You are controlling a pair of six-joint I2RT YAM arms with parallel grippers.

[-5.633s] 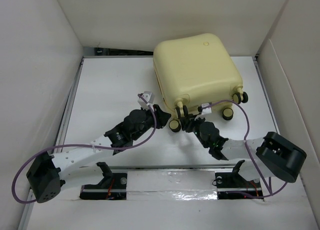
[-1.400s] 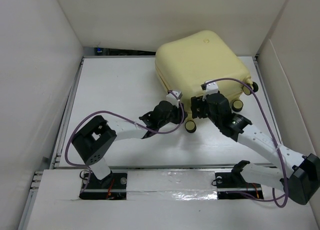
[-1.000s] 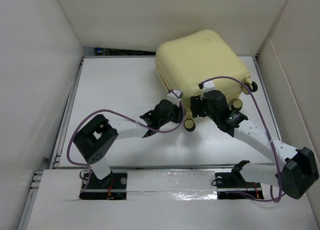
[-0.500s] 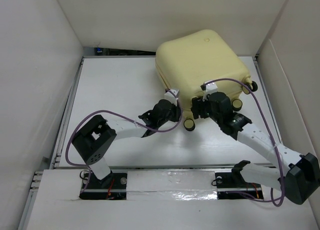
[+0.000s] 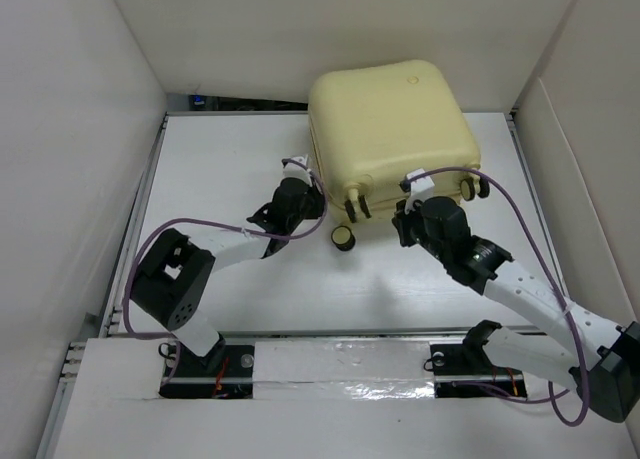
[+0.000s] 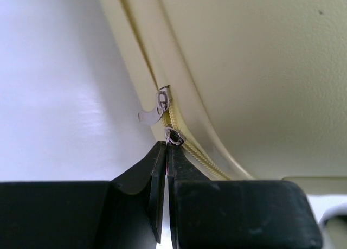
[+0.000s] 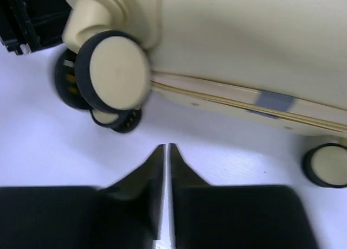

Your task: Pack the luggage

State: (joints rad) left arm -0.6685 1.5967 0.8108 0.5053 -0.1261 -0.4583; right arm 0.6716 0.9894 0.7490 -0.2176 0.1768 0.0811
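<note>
The luggage (image 5: pixel 390 129), a pale yellow hard-shell suitcase, lies closed at the back middle of the table. My left gripper (image 5: pixel 308 187) is at its front left corner. In the left wrist view that gripper (image 6: pixel 166 146) is shut on a small metal zipper pull (image 6: pixel 173 136) on the yellow zip. A second zipper pull (image 6: pixel 161 103) hangs just beyond it. My right gripper (image 5: pixel 402 222) is raised by the suitcase's near side. Seen from the right wrist, the gripper (image 7: pixel 165 147) is shut on nothing, just short of a cream wheel (image 7: pixel 116 70).
White walls (image 5: pixel 80 129) close in the table (image 5: pixel 230 149) on the left, back and right. Black-and-cream wheels (image 5: pixel 343 238) stick out from the suitcase's near side. Purple cables loop off both arms. The arm bases stand on a rail (image 5: pixel 340 364) at the near edge.
The suitcase has swung and shifted left. My left gripper has moved left and back with the zipper pull. The right gripper has closed and drawn slightly back from the suitcase.
</note>
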